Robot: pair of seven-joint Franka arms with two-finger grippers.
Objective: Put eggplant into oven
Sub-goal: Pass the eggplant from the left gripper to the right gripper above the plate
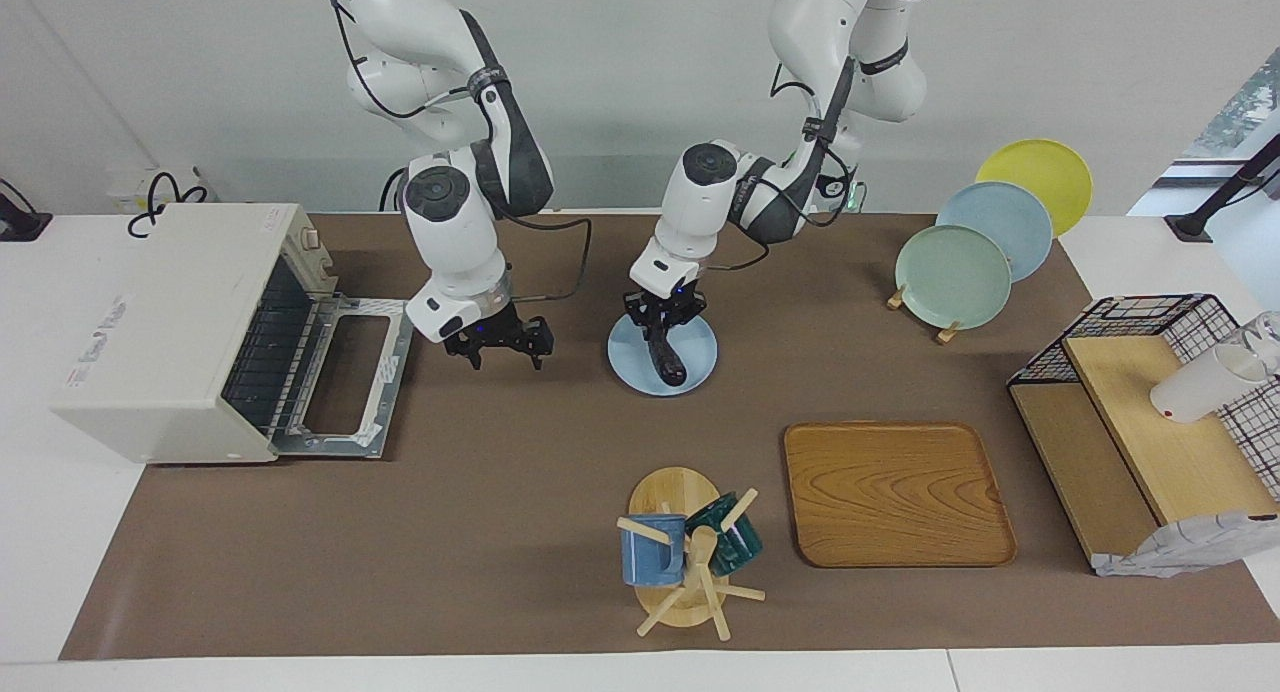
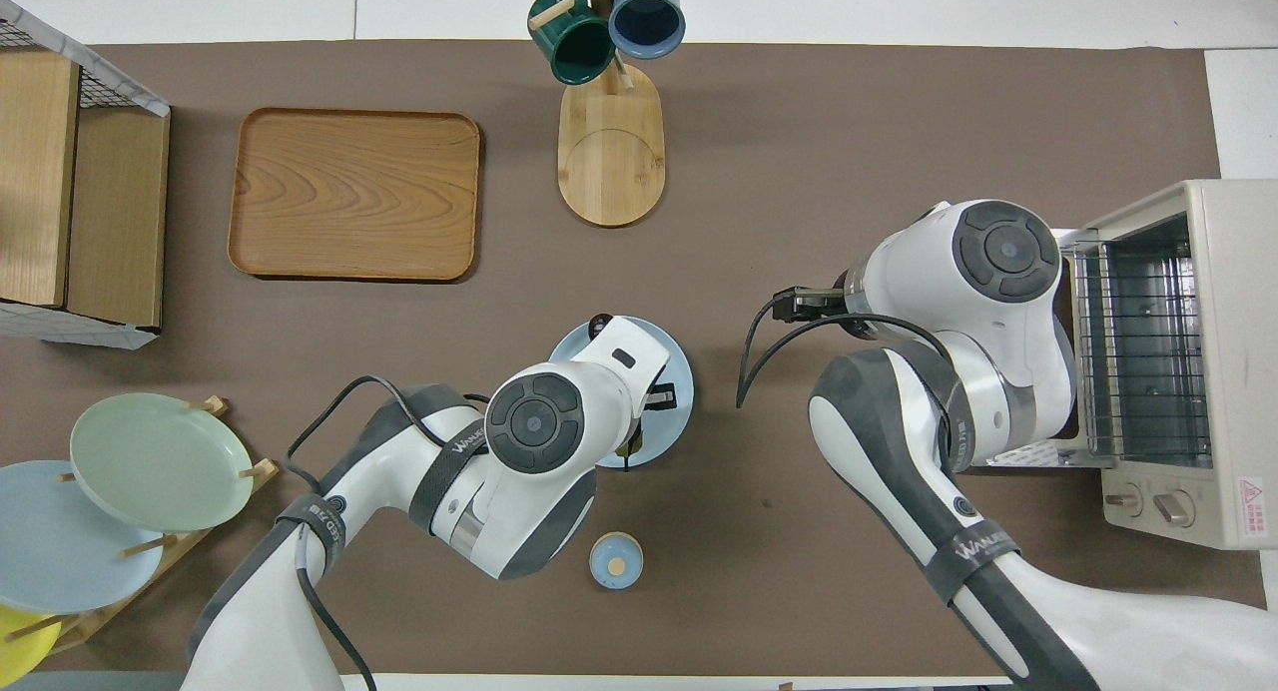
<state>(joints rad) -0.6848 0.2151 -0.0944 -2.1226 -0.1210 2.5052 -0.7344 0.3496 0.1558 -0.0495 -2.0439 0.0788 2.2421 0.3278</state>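
The dark purple eggplant [image 1: 668,360] lies on a light blue plate [image 1: 625,357] in the middle of the table, close to the robots. My left gripper [image 1: 665,322] is down over the plate at the eggplant's nearer end. In the overhead view the left hand covers most of the eggplant and the plate [image 2: 677,411]. The off-white oven [image 1: 170,312] stands at the right arm's end of the table with its door [image 1: 350,377] folded down flat and its wire rack showing [image 2: 1138,351]. My right gripper [image 1: 505,347] is open and empty, low beside the open door.
A mug tree [image 1: 685,552] with two mugs and a wooden tray [image 1: 895,492] lie farther from the robots. A plate rack [image 1: 955,272] and a wire-mesh rack with wooden shelves [image 1: 1150,422] stand at the left arm's end. A small blue round lid [image 2: 616,559] lies near the robots.
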